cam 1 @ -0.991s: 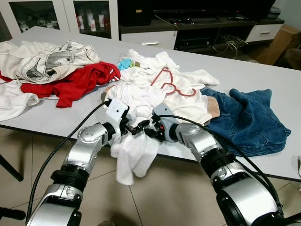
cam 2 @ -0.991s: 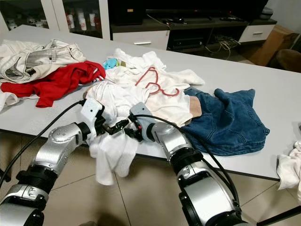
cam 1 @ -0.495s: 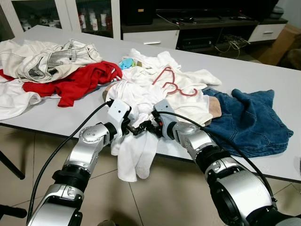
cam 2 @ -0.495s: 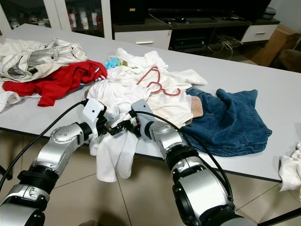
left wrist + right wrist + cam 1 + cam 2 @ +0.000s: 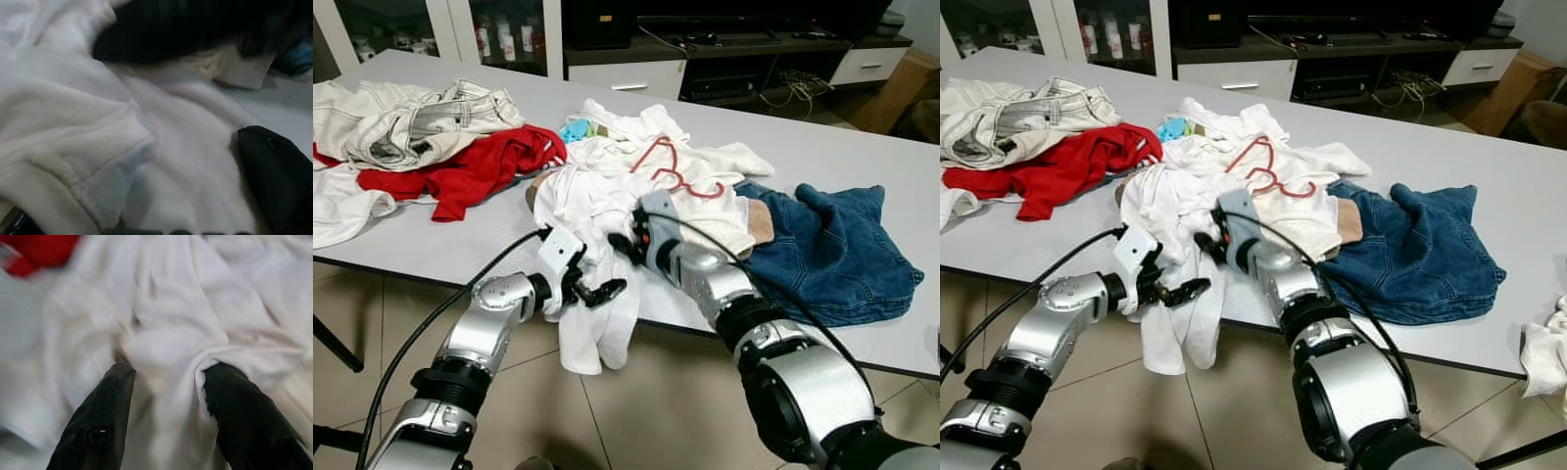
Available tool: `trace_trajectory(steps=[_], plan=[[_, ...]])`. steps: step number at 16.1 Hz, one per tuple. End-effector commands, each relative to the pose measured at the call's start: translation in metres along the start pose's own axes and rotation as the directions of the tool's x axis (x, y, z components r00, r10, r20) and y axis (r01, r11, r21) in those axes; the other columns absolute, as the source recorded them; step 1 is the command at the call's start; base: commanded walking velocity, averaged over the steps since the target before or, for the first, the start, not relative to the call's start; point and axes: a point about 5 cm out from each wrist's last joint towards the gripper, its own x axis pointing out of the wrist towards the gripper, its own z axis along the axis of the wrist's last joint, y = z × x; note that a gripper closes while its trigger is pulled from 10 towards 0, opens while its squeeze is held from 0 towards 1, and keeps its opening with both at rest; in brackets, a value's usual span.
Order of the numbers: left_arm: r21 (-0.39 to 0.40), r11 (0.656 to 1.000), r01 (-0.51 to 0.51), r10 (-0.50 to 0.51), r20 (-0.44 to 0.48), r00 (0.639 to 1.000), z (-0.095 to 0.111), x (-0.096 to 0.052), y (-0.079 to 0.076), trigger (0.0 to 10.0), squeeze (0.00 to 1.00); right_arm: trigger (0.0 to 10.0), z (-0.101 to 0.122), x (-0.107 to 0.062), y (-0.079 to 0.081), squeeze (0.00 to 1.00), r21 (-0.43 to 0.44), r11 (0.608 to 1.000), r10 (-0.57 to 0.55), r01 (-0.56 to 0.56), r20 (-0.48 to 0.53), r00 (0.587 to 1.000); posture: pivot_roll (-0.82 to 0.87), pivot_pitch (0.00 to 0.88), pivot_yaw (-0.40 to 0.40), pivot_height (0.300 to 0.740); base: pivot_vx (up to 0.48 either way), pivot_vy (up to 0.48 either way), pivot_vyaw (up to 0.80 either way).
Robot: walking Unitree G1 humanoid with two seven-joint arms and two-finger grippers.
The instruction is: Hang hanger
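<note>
1. We see a wide grey counter (image 5: pixel 862 157) carrying several heaps of clothing, with tiled floor (image 5: pixel 675 411) below its near edge.
2. A blue denim garment (image 5: pixel 832 250) lies crumpled on the counter's right part, just beside the white pile.
3. A white garment (image 5: pixel 607 211) sits in the middle of the counter, and one part of it drapes over the near edge and hangs toward the floor.
4. A red garment (image 5: pixel 470 166) lies on the left part, touching a bundle of pale jeans (image 5: pixel 411 122) behind it.
5. Our right arm (image 5: pixel 744 313) reaches from the lower right up over the counter edge into the white garment.
6. Our left arm (image 5: pixel 475 333) reaches up from the lower left, below the counter edge.
7. The red hanger (image 5: pixel 666 171) lies flat on top of the white garment, near the far side of the pile, apart from both tools.
8. Our right tool (image 5: pixel 168 377) has its fingers (image 5: pixel 98 426) spread apart, pressed into a fold of white cloth that bunches between them; it does not clamp the cloth.
9. Our left tool (image 5: pixel 602 291) sits just in front of the hanging cloth, touching it; its fingers stand wide apart, and no cloth is pinched between them.
10. A small light-blue item (image 5: pixel 574 130) peeks out behind the white garment.
</note>
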Motion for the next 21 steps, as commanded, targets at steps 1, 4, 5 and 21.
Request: trace_trajectory(steps=[1,4,5,21], plan=[[0.007,1.000,0.006,-0.006,-0.068,0.998,-0.005,0.003,0.000,10.0,0.00,10.0,0.019,0.000,0.001,0.00,-0.001,0.999,0.054,-0.054,0.091,0.994,0.06,0.000,-0.092,0.740,0.000,0.000,0.00],[-0.011,1.000,-0.013,0.012,-0.136,0.991,-0.013,0.006,0.001,10.0,0.00,10.0,0.021,-0.009,-0.008,0.00,-0.009,0.996,0.094,-0.094,0.109,0.990,0.04,0.000,-0.085,0.740,0.000,0.000,0.00],[-0.010,1.000,-0.024,0.022,-0.149,0.989,-0.014,0.008,0.002,10.0,0.00,10.0,0.022,-0.013,-0.011,0.00,-0.027,0.991,0.133,-0.131,0.106,0.985,0.03,0.000,-0.082,0.740,0.000,0.000,0.00],[0.003,0.989,-0.150,0.149,-0.135,0.980,-0.007,0.010,0.019,10.0,0.00,10.0,-0.036,-0.049,0.022,0.00,-0.033,0.887,0.452,-0.461,-0.142,0.880,0.03,0.000,-0.076,0.740,0.000,0.000,0.00]])
